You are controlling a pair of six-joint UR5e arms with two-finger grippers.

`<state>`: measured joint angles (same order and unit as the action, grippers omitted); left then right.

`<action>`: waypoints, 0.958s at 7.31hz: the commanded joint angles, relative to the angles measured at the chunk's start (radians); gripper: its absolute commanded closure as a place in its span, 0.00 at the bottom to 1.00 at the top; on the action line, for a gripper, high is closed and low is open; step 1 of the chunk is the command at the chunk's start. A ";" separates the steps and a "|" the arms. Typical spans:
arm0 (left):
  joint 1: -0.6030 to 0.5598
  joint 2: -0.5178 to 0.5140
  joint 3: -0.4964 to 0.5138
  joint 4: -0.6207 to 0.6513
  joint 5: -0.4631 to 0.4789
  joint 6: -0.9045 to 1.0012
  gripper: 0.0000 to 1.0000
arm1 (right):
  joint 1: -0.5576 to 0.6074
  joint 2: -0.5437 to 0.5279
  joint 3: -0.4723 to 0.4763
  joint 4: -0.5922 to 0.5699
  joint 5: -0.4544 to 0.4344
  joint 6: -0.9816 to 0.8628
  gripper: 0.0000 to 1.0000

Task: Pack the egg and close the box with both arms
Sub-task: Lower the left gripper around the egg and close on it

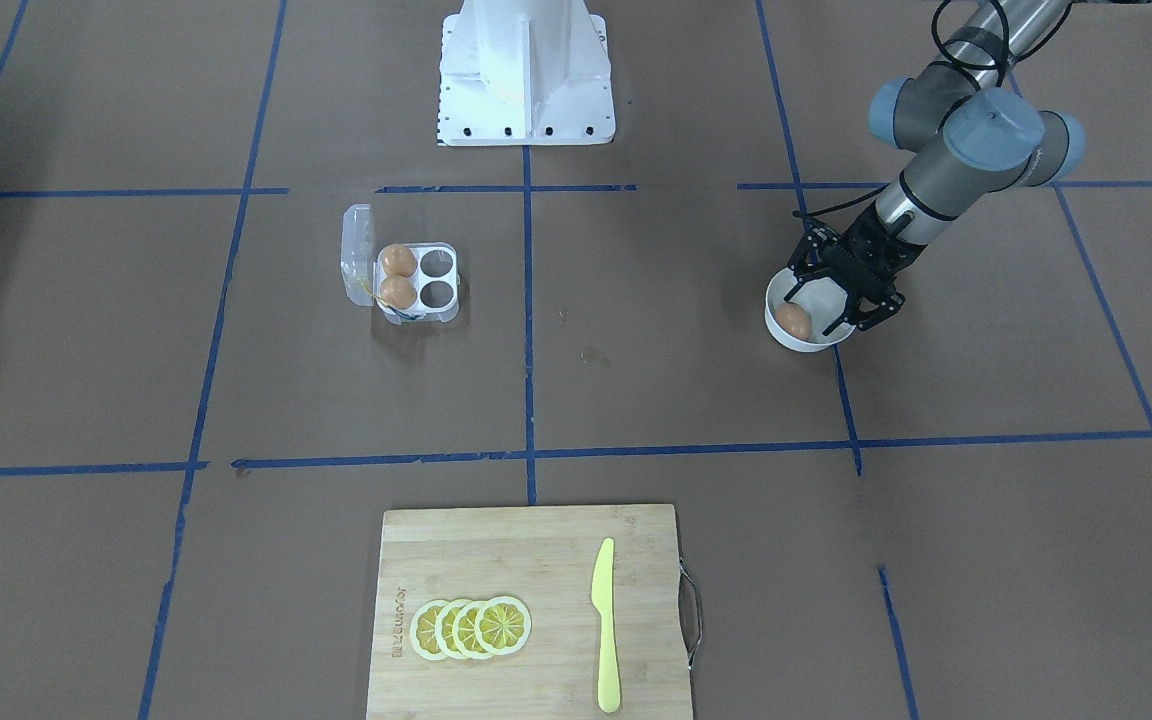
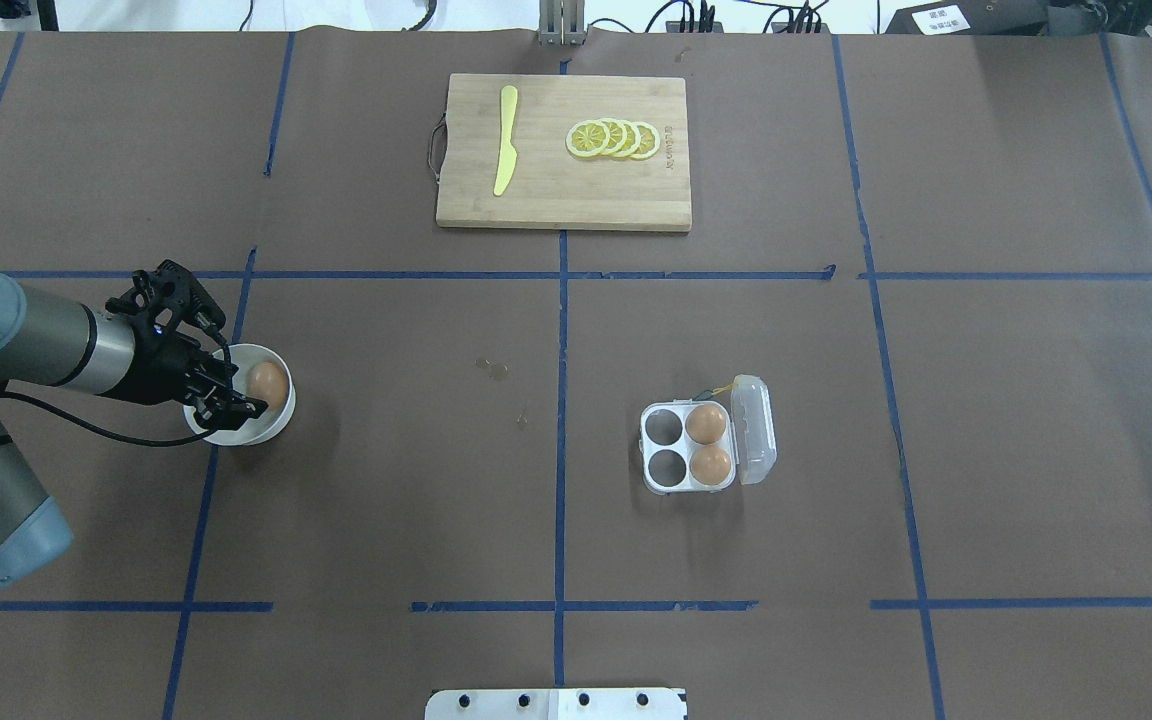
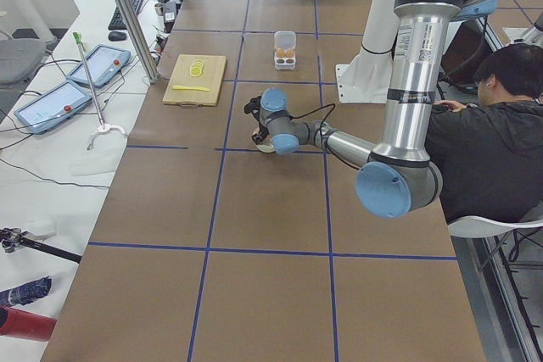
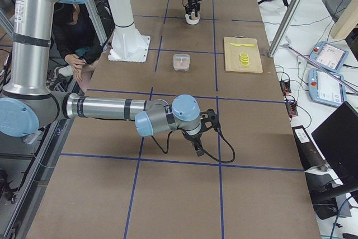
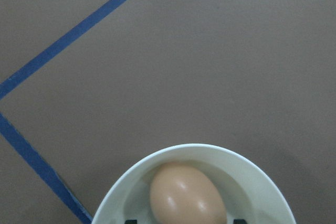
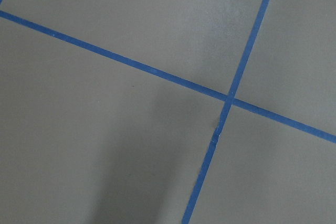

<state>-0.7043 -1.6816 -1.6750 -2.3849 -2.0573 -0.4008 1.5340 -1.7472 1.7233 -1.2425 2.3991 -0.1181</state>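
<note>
The egg [image 1: 792,319] lies in a round white bowl [image 1: 782,341] on the table's left side; it also shows in the overhead view [image 2: 267,381] and the left wrist view [image 5: 187,195]. My left gripper [image 1: 818,306] is open and low over the bowl, its fingers on either side of the egg. The clear box [image 2: 674,466] stands mid-table with its lid [image 2: 753,428] open; two brown eggs [image 2: 705,423] fill the cells by the hinge, and the other two cells are empty. My right gripper [image 4: 198,145] shows only in the exterior right view, well above bare table; I cannot tell if it is open.
A wooden cutting board [image 2: 546,205] with lemon slices [image 2: 614,139] and a yellow knife [image 2: 505,140] lies at the far edge. The white pedestal base [image 1: 526,75] stands on the robot's side. A seated person [image 3: 492,125] is beside the table.
</note>
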 commanded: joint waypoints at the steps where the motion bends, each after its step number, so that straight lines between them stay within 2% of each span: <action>1: 0.000 -0.010 -0.002 0.001 -0.004 -0.003 0.21 | 0.000 0.000 0.001 0.000 0.000 0.000 0.00; 5: 0.000 -0.033 0.015 0.001 -0.003 -0.049 0.29 | 0.000 0.000 -0.001 0.000 0.000 0.000 0.00; 7: 0.000 -0.033 0.018 0.001 -0.003 -0.050 0.27 | 0.000 0.002 -0.001 0.000 0.000 0.000 0.00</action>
<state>-0.7041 -1.7133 -1.6596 -2.3838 -2.0602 -0.4481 1.5340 -1.7463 1.7229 -1.2425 2.3992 -0.1188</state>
